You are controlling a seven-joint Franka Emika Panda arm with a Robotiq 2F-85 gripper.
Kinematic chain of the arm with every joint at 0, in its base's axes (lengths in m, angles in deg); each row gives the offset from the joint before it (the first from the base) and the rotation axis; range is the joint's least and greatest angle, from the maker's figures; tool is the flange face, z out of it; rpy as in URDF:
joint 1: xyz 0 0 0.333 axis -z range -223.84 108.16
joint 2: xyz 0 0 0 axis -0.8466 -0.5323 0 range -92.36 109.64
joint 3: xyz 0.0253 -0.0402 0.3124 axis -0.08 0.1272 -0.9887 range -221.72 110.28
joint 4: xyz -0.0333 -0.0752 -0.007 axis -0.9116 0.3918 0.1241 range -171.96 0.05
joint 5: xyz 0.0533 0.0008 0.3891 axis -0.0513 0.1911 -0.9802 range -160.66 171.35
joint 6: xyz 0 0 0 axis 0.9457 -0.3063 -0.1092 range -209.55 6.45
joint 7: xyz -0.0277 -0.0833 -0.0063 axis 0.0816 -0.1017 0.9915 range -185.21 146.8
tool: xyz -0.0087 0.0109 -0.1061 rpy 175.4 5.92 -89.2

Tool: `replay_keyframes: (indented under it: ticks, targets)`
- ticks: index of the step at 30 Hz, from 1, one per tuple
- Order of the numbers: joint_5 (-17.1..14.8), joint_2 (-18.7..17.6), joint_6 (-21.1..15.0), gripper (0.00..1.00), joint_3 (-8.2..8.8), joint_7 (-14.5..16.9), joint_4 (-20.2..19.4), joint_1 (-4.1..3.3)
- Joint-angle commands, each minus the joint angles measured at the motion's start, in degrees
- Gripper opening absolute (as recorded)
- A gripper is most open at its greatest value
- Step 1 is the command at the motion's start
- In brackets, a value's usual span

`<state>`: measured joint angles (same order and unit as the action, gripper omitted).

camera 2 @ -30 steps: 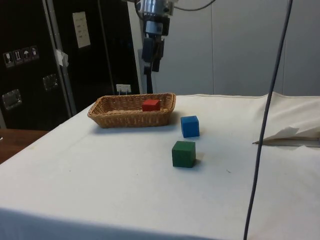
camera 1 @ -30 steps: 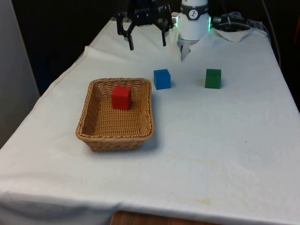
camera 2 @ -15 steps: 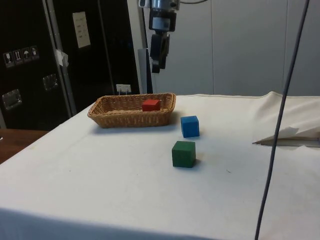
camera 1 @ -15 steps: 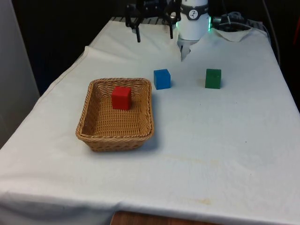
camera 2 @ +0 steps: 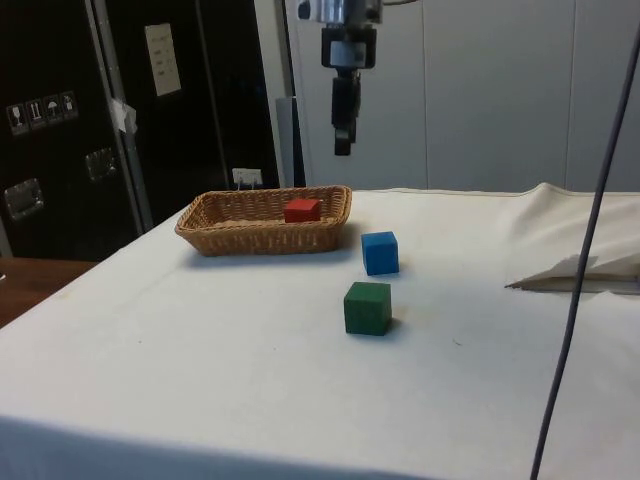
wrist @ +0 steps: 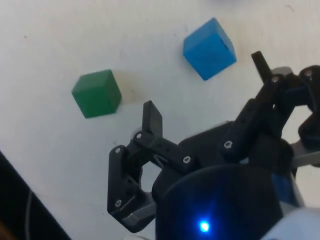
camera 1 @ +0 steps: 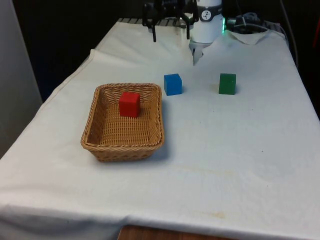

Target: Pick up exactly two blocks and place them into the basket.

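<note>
Well below claw [wrist: 205, 87], blue block [wrist: 209, 48], green block [wrist: 96, 93]

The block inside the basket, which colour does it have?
Red; the front view shows it best.

White cloth [camera 2: 200, 380] over table; dark cabinets [camera 2: 60, 120] at side, pale wall panels [camera 2: 480, 90] behind.
</note>
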<state>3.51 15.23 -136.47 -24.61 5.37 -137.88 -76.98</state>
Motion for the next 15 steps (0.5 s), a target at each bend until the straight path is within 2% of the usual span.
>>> replay_keyframes:
  ticks: [1, 4, 5, 6, 12, 13, 15]
  targets:
    - [2.01, 0.06, -1.15, 1.0, -0.29, -1.38, -0.8, 0.29]
    - [3.67, 0.63, -1.66, 1.0, -0.23, -1.6, -2.41, 0.4]
    - [2.35, 0.74, -0.74, 1.0, -0.06, -0.69, -2.12, 0.0]
    - [3.9, 0.63, -1.89, 1.0, -0.17, -1.49, -2.81, 0.4]
    - [4.41, -0.11, -3.5, 1.0, 0.57, 0.0, -4.87, 0.4]
    - [3.78, 0.23, -2.64, 1.0, 0.57, 0.23, -4.76, 0.29]
    - [4.24, -0.69, -4.07, 1.0, 0.8, 0.69, -5.27, 0.4]
